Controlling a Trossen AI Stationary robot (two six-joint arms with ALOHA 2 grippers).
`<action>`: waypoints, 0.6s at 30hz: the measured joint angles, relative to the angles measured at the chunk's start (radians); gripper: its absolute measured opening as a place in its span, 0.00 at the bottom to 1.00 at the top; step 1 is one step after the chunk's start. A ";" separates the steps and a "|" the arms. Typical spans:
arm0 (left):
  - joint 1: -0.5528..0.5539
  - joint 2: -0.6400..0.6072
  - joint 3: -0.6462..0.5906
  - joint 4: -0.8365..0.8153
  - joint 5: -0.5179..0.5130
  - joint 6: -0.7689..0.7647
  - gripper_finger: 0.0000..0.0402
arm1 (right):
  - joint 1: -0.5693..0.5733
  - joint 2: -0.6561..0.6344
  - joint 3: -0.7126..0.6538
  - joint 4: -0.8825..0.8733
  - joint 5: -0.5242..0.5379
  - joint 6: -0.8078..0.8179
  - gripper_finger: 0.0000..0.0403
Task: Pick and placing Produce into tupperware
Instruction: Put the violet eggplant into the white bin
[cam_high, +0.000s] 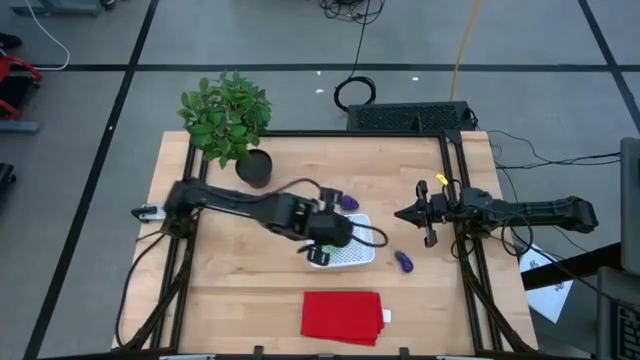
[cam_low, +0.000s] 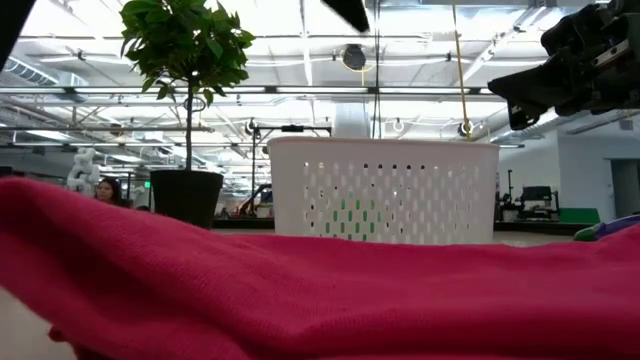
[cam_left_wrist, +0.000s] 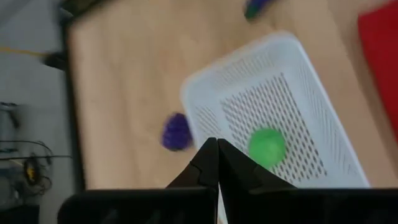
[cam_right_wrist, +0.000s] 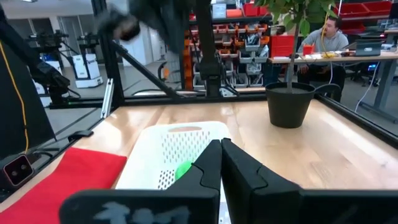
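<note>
The white perforated tupperware (cam_high: 348, 256) sits mid-table, and the round green produce (cam_left_wrist: 267, 146) lies inside it, also showing through the wall in the low view (cam_low: 350, 215). The rounded purple produce (cam_high: 347, 201) (cam_left_wrist: 176, 130) rests on the wood just beyond the container's far side. The elongated dark purple one (cam_high: 403, 262) lies on the table to its right. My left gripper (cam_high: 322, 238) (cam_left_wrist: 217, 155) hovers shut above the container's left part, touching nothing. My right gripper (cam_high: 405, 213) (cam_right_wrist: 221, 155) waits shut near the table's right side, raised.
A red folded cloth (cam_high: 342, 315) lies near the table's near edge and fills the low view's foreground (cam_low: 300, 290). A leafy potted plant (cam_high: 232, 122) stands at the far left corner. A person sits at a desk in the room beyond (cam_right_wrist: 329, 34).
</note>
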 joint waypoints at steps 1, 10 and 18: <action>-0.004 -0.026 -0.007 0.011 -0.013 -0.005 0.00 | 0.000 0.003 0.000 0.005 0.000 0.000 0.00; -0.002 -0.345 -0.339 0.373 -0.020 0.046 0.00 | 0.000 0.006 0.000 -0.002 -0.003 0.000 0.00; 0.034 -0.627 -0.788 0.791 0.142 0.039 0.00 | 0.000 0.006 0.000 -0.002 -0.003 0.000 0.00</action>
